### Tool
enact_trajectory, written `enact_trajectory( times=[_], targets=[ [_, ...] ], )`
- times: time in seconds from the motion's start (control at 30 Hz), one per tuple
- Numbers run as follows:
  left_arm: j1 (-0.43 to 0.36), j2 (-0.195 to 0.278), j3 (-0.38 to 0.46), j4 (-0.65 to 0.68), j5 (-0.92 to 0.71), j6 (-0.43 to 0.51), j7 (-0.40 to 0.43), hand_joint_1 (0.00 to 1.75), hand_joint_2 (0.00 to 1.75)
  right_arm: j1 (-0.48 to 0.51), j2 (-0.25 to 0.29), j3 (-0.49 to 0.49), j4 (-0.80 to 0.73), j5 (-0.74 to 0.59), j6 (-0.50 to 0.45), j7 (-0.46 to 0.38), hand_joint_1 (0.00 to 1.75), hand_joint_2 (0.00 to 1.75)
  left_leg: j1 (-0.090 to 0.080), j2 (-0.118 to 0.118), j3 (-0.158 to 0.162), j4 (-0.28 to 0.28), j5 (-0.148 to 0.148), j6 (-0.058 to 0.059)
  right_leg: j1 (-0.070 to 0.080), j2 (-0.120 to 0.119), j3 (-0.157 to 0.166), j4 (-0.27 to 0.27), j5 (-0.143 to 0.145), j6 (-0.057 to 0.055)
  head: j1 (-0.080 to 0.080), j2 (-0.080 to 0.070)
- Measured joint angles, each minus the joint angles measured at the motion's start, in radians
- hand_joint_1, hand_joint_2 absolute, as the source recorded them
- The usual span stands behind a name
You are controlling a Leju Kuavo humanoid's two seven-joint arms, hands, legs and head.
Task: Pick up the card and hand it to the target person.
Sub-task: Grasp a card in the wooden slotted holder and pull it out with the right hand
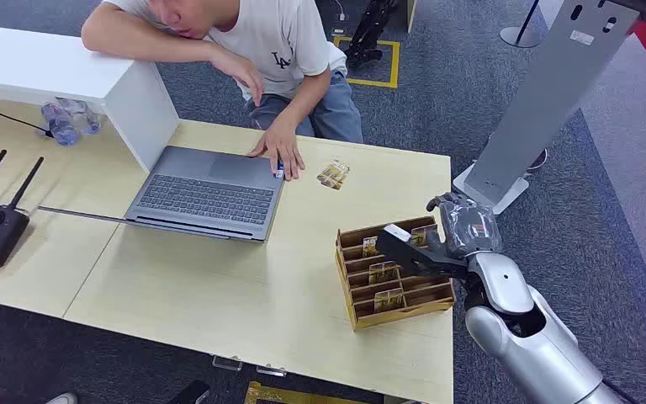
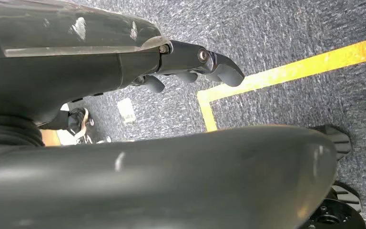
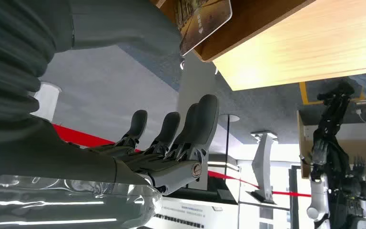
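Though near right hand [image 1: 463, 229], card [image 1: 426, 235] racked.

We see the head view evenly and brightly lit from overhead, with only soft, short shadows: a faint one beside the laptop [image 1: 206, 192] and under the cardboard organizer [image 1: 393, 273]. The pale table [image 1: 219, 295] looks slightly washed out, and straight edges bow a little toward the frame's borders. In the left wrist view, dark body parts close to the lens are blurred, with small white glints on their gloss; the carpet [image 2: 286, 33] and yellow floor line [image 2: 290, 71] stay sharp. In the right wrist view, the tabletop [image 3: 310, 43] glows overexposed, the bright background is blown out, and the nearby right hand [image 3: 171, 143] looks fairly crisp.
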Motion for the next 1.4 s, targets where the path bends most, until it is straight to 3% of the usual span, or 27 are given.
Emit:
enact_trajectory(
  times=[0.8,1.4],
  targets=[
    [0.000,0.000,0.000,0.000,0.009,0.002,0.002,0.00,0.00,-0.017,0.010,0.058,0.051,-0.046,0.000,-0.012,0.76,1.75,0.000,0.000,0.000,0.000,0.000,0.000,0.000,0.000,0.000,0.000,0.000,0.000,0.000,0.000],
    [0.000,0.000,0.000,0.000,0.007,0.003,0.002,0.00,0.00,-0.018,0.009,0.079,0.080,-0.065,-0.009,-0.015,0.94,1.75,0.000,0.000,0.000,0.000,0.000,0.000,0.000,0.000,0.000,0.000,0.000,0.000,0.000,0.000]
  ],
)
